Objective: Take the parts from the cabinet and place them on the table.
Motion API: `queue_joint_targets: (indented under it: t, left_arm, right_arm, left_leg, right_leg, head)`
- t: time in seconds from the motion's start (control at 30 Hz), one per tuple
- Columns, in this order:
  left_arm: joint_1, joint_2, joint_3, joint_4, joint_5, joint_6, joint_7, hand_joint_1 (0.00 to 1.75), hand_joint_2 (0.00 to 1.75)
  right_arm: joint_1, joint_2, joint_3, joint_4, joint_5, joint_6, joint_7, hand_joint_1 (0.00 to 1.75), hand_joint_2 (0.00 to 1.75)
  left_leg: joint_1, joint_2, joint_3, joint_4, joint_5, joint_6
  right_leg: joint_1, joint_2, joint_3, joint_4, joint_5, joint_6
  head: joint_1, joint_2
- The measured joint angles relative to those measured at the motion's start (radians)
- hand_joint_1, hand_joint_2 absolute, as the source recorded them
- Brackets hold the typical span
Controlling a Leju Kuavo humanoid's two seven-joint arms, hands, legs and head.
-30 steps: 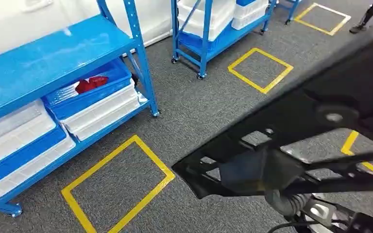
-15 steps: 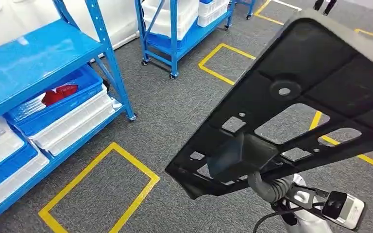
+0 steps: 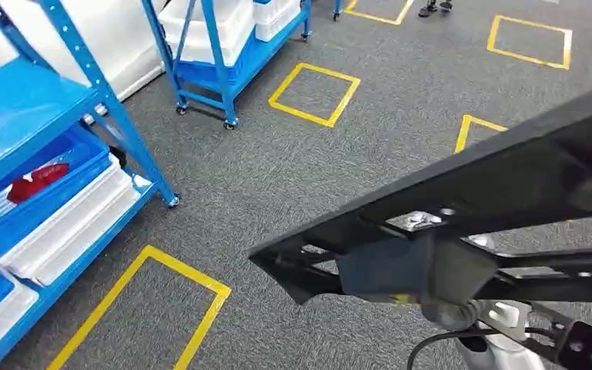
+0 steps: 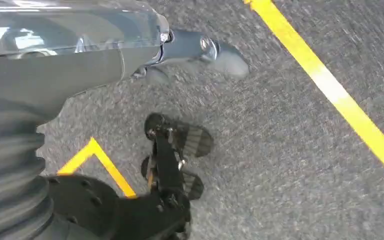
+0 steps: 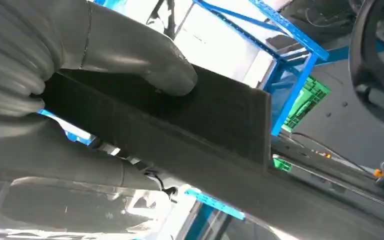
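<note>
Two blue racks [image 3: 38, 139] — yellow floor squares [image 3: 314, 93].

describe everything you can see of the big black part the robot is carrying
The black part is a large, flat, matte panel, plastic by its look, with cut-out openings and struts on it. It is held in the air over the grey carpet, seen almost edge-on in the head view. The right hand grips one edge, thumb on one face and fingers beneath.

The part [image 3: 462, 193] was a large flat black plastic panel with cut-out openings, seen nearly edge-on. It hung tilted above the grey carpet, clear of the blue cabinet [image 3: 38, 100].
</note>
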Motion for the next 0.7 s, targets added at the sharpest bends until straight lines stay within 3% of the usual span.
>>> queue_joint_targets:
  t: [0.07,0.1,0.13,0.17,0.2,0.23,0.27,0.3,0.37,0.4,0.43,0.47,0.5,0.53,0.57,0.6,0.63,0.67,0.7]
  left_arm:
    - [0.007,0.006,0.005,0.0,0.002,0.006,0.01,0.0,1.75]
    - [0.011,0.009,0.007,0.0,0.001,0.006,0.013,0.0,1.75]
    - [0.014,0.009,0.01,0.0,0.001,0.006,0.015,0.0,1.75]
    - [0.014,0.009,0.013,0.0,0.001,0.008,0.016,0.0,1.75]
    - [0.014,0.009,0.014,0.0,0.001,0.009,0.016,0.0,1.75]
    - [0.013,0.009,0.015,0.0,0.001,0.01,0.015,0.0,1.75]
    - [0.014,0.01,0.018,0.0,0.001,0.01,0.013,0.0,1.75]
    - [0.013,0.01,0.019,0.0,0.001,0.01,0.013,0.0,1.75]
    - [0.015,0.008,0.019,0.0,0.001,0.01,0.014,0.0,1.75]
    - [0.014,0.008,0.019,0.0,0.001,0.013,0.02,0.0,1.75]
    - [0.011,0.002,0.019,0.0,0.001,0.016,0.025,0.0,1.75]
    - [0.008,0.001,0.02,0.0,0.001,0.02,0.032,0.0,1.75]
    - [0.009,0.0,0.02,0.0,0.0,0.023,0.038,0.0,1.75]
    - [0.011,-0.002,0.02,0.0,-0.001,0.025,0.044,0.0,1.75]
    - [0.013,-0.003,0.02,0.0,-0.001,0.026,0.049,0.0,1.75]
    - [0.014,-0.003,0.02,0.0,-0.002,0.027,0.051,0.0,1.75]
    - [0.014,-0.005,0.02,0.0,-0.002,0.027,0.051,0.0,1.75]
    - [0.014,-0.007,0.02,0.0,-0.002,0.027,0.052,0.0,1.75]
    - [0.012,-0.01,0.02,0.0,-0.001,0.028,0.056,0.0,1.75]
  right_arm:
    - [0.004,-0.002,-0.004,0.0,-0.008,0.007,0.0,1.75,1.75]
    - [0.009,-0.002,-0.006,0.0,-0.01,0.011,0.0,1.75,1.75]
    - [0.015,-0.002,-0.009,0.0,-0.015,0.017,0.0,1.75,1.75]
    - [0.018,-0.002,-0.011,0.0,-0.019,0.024,0.0,1.75,1.75]
    - [0.02,-0.002,-0.013,0.0,-0.021,0.03,0.0,1.75,1.75]
    - [0.02,-0.002,-0.014,0.0,-0.021,0.037,0.0,1.75,1.75]
    - [0.02,-0.002,-0.014,0.001,-0.021,0.044,0.0,1.75,1.75]
    - [0.018,-0.002,-0.014,0.003,-0.02,0.047,0.0,1.75,1.75]
    - [0.02,-0.002,-0.014,0.008,-0.018,0.047,0.0,1.75,1.75]
    - [0.022,0.0,-0.014,0.01,-0.018,0.053,0.0,1.75,1.75]
    - [0.021,0.0,-0.014,0.01,-0.017,0.055,0.0,1.75,1.75]
    - [0.022,0.0,-0.014,0.011,-0.017,0.055,0.0,1.75,1.75]
    - [0.015,0.0,-0.014,0.013,-0.015,0.055,0.0,1.75,1.75]
    - [0.014,0.0,-0.014,0.016,-0.016,0.055,0.0,1.75,1.75]
    - [0.016,0.0,-0.014,0.02,-0.015,0.056,0.0,1.75,1.75]
    - [0.017,0.0,-0.014,0.023,-0.015,0.058,0.0,1.75,1.75]
    - [0.017,0.0,-0.014,0.027,-0.015,0.058,0.0,1.75,1.75]
    - [0.017,0.0,-0.014,0.03,-0.015,0.058,0.0,1.75,1.75]
    - [0.018,0.0,-0.014,0.032,-0.015,0.058,0.0,1.75,1.75]
  left_leg:
    - [0.001,-0.027,-0.081,0.173,-0.081,-0.004]
    - [0.0,-0.03,-0.11,0.23,-0.095,-0.005]
    - [0.0,-0.03,-0.118,0.239,-0.082,-0.003]
    - [0.0,-0.03,-0.102,0.199,-0.047,-0.001]
    - [0.0,-0.034,-0.069,0.124,0.0,0.003]
    - [0.0,-0.052,-0.025,0.024,0.053,0.008]
    - [0.001,-0.099,0.007,-0.054,0.083,0.014]
    - [0.007,-0.142,0.015,-0.083,0.072,0.019]
    - [-0.001,-0.121,0.017,-0.08,0.07,0.021]
    - [-0.003,-0.109,0.018,-0.082,0.072,0.026]
    - [0.008,-0.097,0.022,-0.094,0.079,0.034]
    - [0.008,-0.084,0.026,-0.101,0.082,0.039]
    - [0.008,-0.071,0.027,-0.104,0.083,0.045]
    - [0.006,-0.058,0.027,-0.103,0.082,0.047]
    - [0.004,-0.043,0.026,-0.103,0.08,0.048]
    - [0.004,-0.029,0.025,-0.102,0.079,0.049]
    - [0.003,-0.018,0.026,-0.102,0.077,0.048]
    - [0.003,-0.005,0.029,-0.102,0.075,0.046]
    - [0.003,0.007,0.032,-0.102,0.072,0.045]
  right_leg:
    - [0.001,0.025,-0.002,0.0,0.0,-0.003]
    - [0.002,0.038,-0.002,0.001,0.0,-0.003]
    - [0.003,0.053,0.0,0.002,0.0,-0.003]
    - [0.003,0.065,0.001,0.003,0.0,-0.003]
    - [0.003,0.079,0.002,0.004,-0.001,-0.002]
    - [0.003,0.092,0.005,0.006,-0.002,0.0]
    - [0.0,0.102,0.003,0.007,-0.004,0.002]
    - [0.006,0.114,-0.004,0.016,-0.004,0.01]
    - [-0.008,0.139,-0.014,0.012,0.002,0.024]
    - [-0.01,0.151,-0.015,0.008,0.006,0.032]
    - [-0.002,0.157,-0.017,0.008,0.006,0.04]
    - [-0.001,0.103,-0.02,0.023,-0.006,0.041]
    - [0.0,0.051,-0.045,0.072,-0.041,0.047]
    - [-0.003,0.031,-0.082,0.147,-0.08,0.051]
    - [-0.007,0.024,-0.128,0.241,-0.12,0.056]
    - [-0.01,0.022,-0.163,0.308,-0.14,0.059]
    - [-0.012,0.02,-0.175,0.332,-0.137,0.062]
    - [-0.014,0.018,-0.161,0.302,-0.108,0.063]
    - [-0.015,0.013,-0.123,0.232,-0.067,0.063]
  head:
    - [0.0,0.0]
    - [0.0,0.0]
    - [0.0,0.0]
    - [0.0,0.0]
    - [0.0,0.0]
    - [0.0,0.0]
    - [0.0,0.0]
    - [0.0,0.0]
    - [0.0,0.0]
    - [0.0,0.0]
    - [0.0,0.0]
    - [0.0,0.0]
    - [0.0,0.0]
    - [0.0,0.0]
    - [0.0,0.0]
    - [0.0,0.0]
    - [0.0,0.0]
    - [0.0,0.0]
    - [0.0,0.0]
